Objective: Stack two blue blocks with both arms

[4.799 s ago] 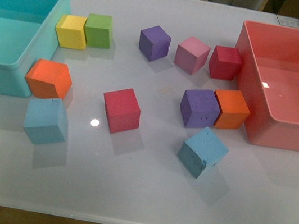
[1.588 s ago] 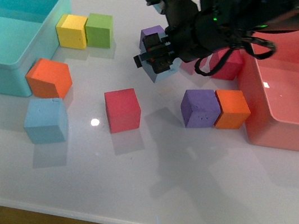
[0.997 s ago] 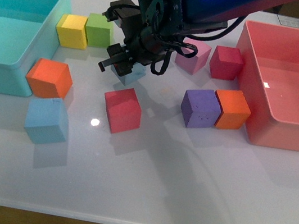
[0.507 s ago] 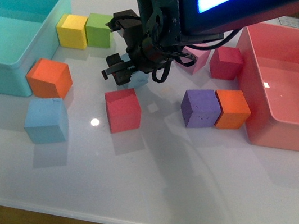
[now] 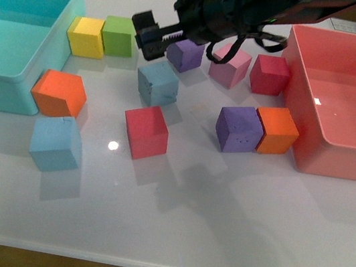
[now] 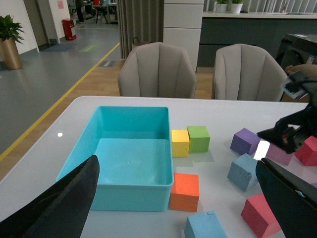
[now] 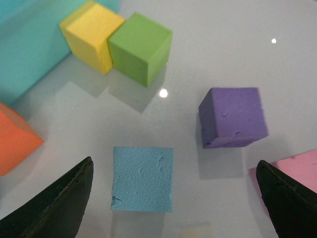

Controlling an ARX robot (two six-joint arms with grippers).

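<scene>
Glossy white surface [image 5: 216, 234]. Speckled darker blue foam cube [image 5: 157, 83] mid-surface, untouched below right end effector [image 5: 149, 36], spread apart. Paler blue foam cube [image 5: 56, 143] near left. Left end effector [image 6: 177, 159] likewise spread, empty. Best withdrawn straight up, no nudging.

The speckled light-blue foam cube [image 5: 157, 83] sits mid-table, behind the red foam cube [image 5: 145, 131] and before the purple foam cube [image 5: 184, 54]. The paler light-blue foam cube [image 5: 56, 143] lies well left, just before the orange foam cube [image 5: 58, 93] beside the turquoise bin [image 5: 2, 89].
</scene>
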